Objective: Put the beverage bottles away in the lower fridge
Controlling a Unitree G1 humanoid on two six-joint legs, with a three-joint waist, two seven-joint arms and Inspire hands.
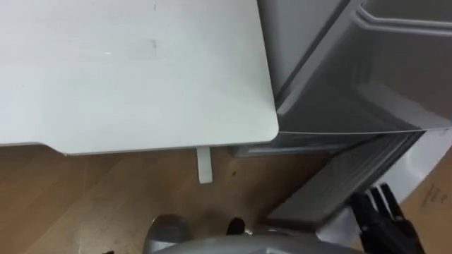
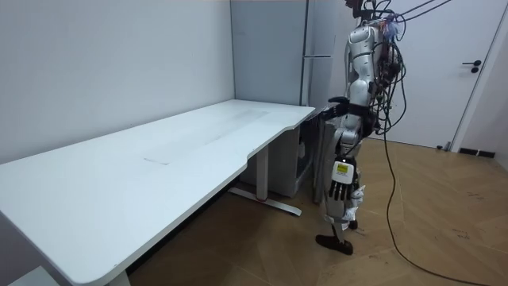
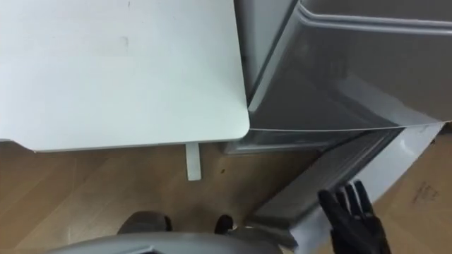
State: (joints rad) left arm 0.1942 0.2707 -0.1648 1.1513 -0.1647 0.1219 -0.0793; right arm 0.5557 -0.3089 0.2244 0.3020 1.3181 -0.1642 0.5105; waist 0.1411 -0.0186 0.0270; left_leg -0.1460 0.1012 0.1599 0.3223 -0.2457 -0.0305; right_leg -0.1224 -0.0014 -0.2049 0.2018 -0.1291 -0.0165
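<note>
The grey fridge (image 1: 332,63) stands to my right past the table's corner. Its lower door (image 1: 332,187) is swung open towards me, inner side facing left. My right hand (image 1: 387,222) is held forward at about table height beside the door's outer side, fingers straight and holding nothing. In the room view I stand at the far end of the table, next to the fridge (image 2: 317,71) and its open door (image 2: 323,159). My left hand (image 2: 341,187) hangs by my thigh with straight fingers, holding nothing.
A white table (image 1: 127,77) fills the left, its rounded corner almost touching the fridge. Its white foot (image 1: 204,166) sticks out over the wooden floor towards me. A white room door (image 2: 444,71) stands at the room view's right.
</note>
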